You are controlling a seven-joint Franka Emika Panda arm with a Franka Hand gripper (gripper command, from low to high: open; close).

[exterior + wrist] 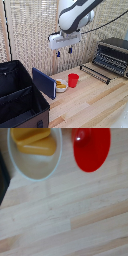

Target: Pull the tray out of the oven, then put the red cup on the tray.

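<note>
The red cup (73, 80) stands upright on the wooden table (95, 102), beside a white bowl of yellow food (61, 85). My gripper (64, 52) hangs well above the cup and bowl, its two blue-tipped fingers apart with nothing between them. The wrist view looks straight down on the red cup (91, 148) and the bowl (35, 155); no fingers show there. The dark oven (116, 50) sits at the exterior view's right with its door panel (96, 73) folded down. The barred tray (107, 62) shows at the oven's open mouth; how far it sticks out I cannot tell.
A large open black case (20, 97) fills the exterior view's left, with a blue panel (44, 82) leaning at its edge near the bowl. A woven screen (30, 35) backs the table. A cable runs from the arm toward the oven side.
</note>
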